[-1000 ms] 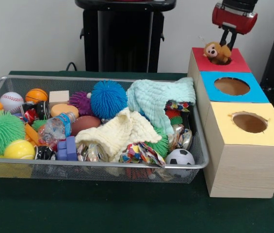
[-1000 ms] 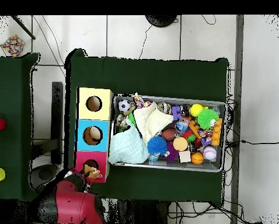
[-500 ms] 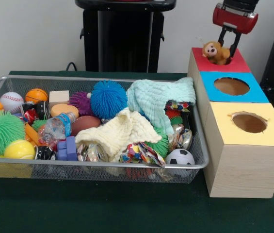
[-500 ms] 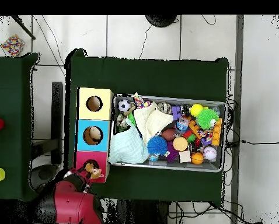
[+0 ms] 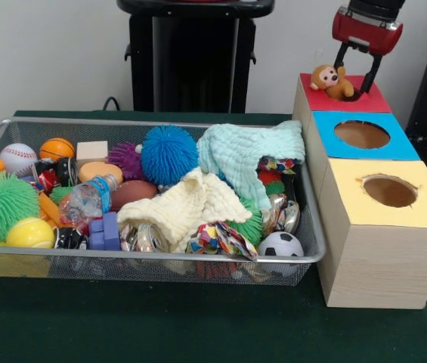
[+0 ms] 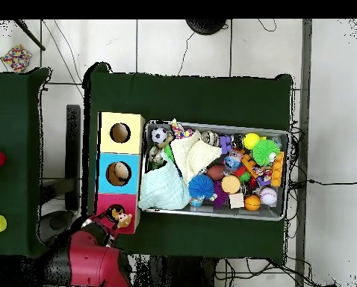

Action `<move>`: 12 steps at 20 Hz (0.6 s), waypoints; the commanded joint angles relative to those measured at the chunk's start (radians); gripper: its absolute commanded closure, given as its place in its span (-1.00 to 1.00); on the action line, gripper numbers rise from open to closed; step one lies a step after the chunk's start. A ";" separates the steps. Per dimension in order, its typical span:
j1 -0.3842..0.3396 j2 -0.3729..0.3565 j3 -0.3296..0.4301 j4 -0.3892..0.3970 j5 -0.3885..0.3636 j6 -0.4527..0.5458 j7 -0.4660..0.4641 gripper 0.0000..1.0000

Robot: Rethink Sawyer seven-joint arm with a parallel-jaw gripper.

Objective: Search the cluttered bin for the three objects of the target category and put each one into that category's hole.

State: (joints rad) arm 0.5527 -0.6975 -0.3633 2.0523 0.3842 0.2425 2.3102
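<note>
The brown monkey plush [image 5: 329, 80] rests on the red surround at the left rim of the red hole [image 5: 351, 94], part over the opening. It also shows in the overhead view [image 6: 122, 218] beside the red hole [image 6: 115, 212]. My gripper [image 5: 354, 76] hangs just above and to the right of the monkey, open, its fingers [image 5: 341, 54] spread and holding nothing; in the overhead view the gripper [image 6: 101, 226] is at the box's end. The wire mesh bin [image 5: 160, 123] [image 6: 211, 125] is full of clutter. The blue googly-eyed puffball is hidden.
The blue-surround hole [image 5: 361, 134] and the yellow-surround hole [image 5: 388, 190] follow on the same wooden box. In the bin lie an eyeless blue spiky ball [image 5: 169, 155], a green spiky ball [image 5: 1, 204], a mint cloth [image 5: 247, 155], a cream cloth [image 5: 190, 204] and a soccer ball [image 5: 280, 245].
My gripper opened and let go of the monkey. The monkey shifted slightly left on the red surround.
</note>
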 commanded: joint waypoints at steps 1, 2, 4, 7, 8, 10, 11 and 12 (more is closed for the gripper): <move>0.010 0.073 0.048 -0.060 0.067 0.086 0.238 -1.00; 0.011 0.071 0.045 -0.061 0.069 0.090 0.240 -1.00; 0.013 0.065 0.044 -0.060 0.073 0.102 0.239 -1.00; 0.026 0.056 0.028 -0.072 0.075 0.143 0.247 -1.00; 0.029 0.054 0.027 -0.074 0.078 0.153 0.250 -1.00; 0.035 0.041 0.020 -0.078 0.082 0.190 0.259 -1.00; 0.040 0.031 0.017 -0.079 0.085 0.216 0.268 -1.00; 0.048 0.017 0.006 -0.086 0.084 0.256 0.281 -1.00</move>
State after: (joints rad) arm 0.5856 -0.6939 -0.3868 2.0494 0.4148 0.2915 2.3102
